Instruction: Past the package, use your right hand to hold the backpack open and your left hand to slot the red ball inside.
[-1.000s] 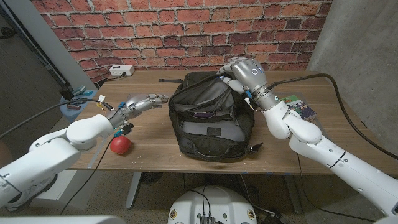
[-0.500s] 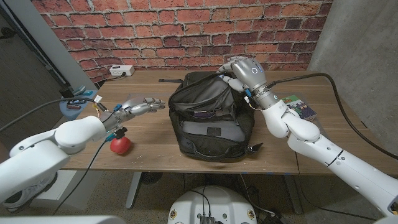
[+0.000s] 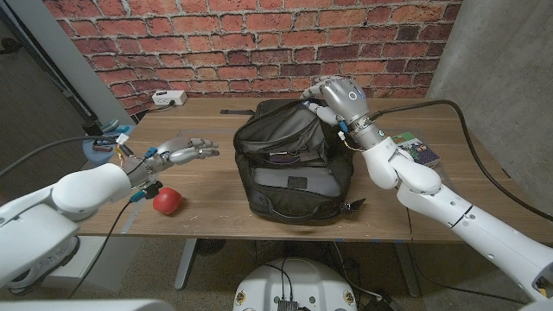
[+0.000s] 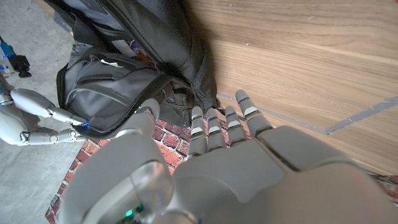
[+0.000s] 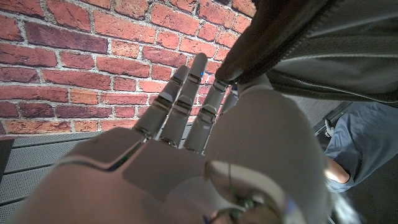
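The black backpack (image 3: 294,160) stands in the middle of the table with its top unzipped. My right hand (image 3: 337,97) is at its far upper rim and pinches the opening's edge, lifting it; the left wrist view shows those fingers (image 4: 37,118) on the zipper edge of the backpack (image 4: 124,68). In the right wrist view my right hand (image 5: 186,155) sits against the backpack's fabric (image 5: 311,43). The red ball (image 3: 167,200) lies on the table near the front edge, left of the backpack. My left hand (image 3: 177,154) hovers above and behind the ball, holding nothing, fingers apart and pointing at the backpack.
A green and white package (image 3: 416,149) lies right of the backpack, beside my right forearm. A white power strip (image 3: 169,98) sits at the table's back left, a blue object (image 3: 99,147) at its left edge. A brick wall stands behind the table.
My left hand has drawn back to the left, away from the backpack. The ball, the backpack and my right hand have stayed put.
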You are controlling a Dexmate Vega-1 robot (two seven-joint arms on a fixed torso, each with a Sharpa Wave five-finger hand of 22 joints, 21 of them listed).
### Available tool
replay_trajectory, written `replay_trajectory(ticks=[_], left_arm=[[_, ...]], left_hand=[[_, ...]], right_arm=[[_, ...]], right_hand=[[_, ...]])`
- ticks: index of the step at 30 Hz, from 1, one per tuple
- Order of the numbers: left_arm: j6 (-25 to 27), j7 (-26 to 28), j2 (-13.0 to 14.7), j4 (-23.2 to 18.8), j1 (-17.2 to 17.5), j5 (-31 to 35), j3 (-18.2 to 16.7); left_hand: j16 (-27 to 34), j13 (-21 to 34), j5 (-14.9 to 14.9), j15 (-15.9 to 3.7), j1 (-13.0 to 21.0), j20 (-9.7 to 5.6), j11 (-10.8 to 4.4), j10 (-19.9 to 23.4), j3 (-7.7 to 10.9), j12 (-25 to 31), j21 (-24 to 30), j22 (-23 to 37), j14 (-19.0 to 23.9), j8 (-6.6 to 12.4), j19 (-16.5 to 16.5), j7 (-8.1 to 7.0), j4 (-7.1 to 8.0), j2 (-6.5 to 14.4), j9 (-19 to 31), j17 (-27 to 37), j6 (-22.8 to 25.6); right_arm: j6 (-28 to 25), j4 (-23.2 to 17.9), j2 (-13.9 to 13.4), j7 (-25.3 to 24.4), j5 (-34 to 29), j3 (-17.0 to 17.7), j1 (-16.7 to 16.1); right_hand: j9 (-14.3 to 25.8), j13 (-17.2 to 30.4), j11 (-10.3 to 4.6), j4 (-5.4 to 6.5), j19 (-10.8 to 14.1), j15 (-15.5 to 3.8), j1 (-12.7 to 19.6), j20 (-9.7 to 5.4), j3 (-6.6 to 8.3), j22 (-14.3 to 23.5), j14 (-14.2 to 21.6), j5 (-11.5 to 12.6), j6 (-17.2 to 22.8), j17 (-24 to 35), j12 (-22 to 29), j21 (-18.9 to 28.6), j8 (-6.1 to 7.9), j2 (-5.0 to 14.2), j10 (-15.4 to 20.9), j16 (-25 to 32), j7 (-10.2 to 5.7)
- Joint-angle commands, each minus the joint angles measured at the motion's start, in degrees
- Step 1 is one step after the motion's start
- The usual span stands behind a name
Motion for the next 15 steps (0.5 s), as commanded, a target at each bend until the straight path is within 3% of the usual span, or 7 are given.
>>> replay_trajectory(ticks=[1, 15], left_arm=[[3.3, -7.2, -1.3, -2.4, 1.6, 8.2, -3.8], [5.6, -14.1, -0.2, -3.3, 0.1, 14.9, -3.9]], left_hand=[[-0.1, 0.2, 0.5, 0.0, 1.0, -0.5, -0.21, -0.4, -0.08, -0.3, -0.2, 0.1, -0.3, -0.19, 0.0, -0.22, -0.02, 0.4, 0.1, 0.2, -0.2], [-0.1, 0.4, 0.7, -0.13, 1.8, -1.22, -0.6, -0.8, 0.02, -0.5, -0.2, 0.1, -0.7, -0.38, 0.0, -0.41, -0.23, 0.5, 0.1, 0.2, -0.7]], right_arm=[[-0.2, 2.8, 2.0, -1.3, 0.2, -1.3, 2.3], [0.8, 8.8, 4.9, -1.8, 1.2, -3.9, 8.6]], right_hand=[[0.1, 0.2, -0.37, -0.03, -0.4, -7.75, 1.3, -7.92, -0.25, 0.2, 0.6, 0.3, 0.1, 0.2, -0.1, 0.2, 0.13, 1.11, -0.1, -0.3, -0.3], [0.1, 0.8, -0.4, 0.11, -0.6, -7.76, 1.5, -7.91, -0.79, 0.2, 0.6, 0.4, 0.0, 0.7, 0.5, 0.2, -0.1, 1.25, 1.1, -0.7, -0.41]])
